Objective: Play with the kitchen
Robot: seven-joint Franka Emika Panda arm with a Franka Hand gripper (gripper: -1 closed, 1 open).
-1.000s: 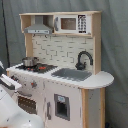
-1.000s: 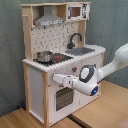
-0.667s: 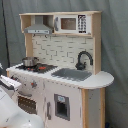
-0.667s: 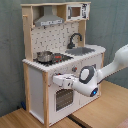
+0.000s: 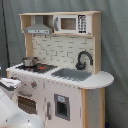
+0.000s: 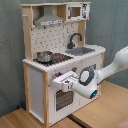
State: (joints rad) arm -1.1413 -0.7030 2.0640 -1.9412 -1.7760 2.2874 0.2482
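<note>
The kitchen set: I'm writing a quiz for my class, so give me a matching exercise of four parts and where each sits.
Things:
1. faucet
2. pot
3. range hood
4. microwave

Places:
A. on the stovetop
B. behind the sink
C. top shelf, beside the hood
D. above the stovetop

Pairs: 1-B, 2-A, 3-D, 4-C
</note>
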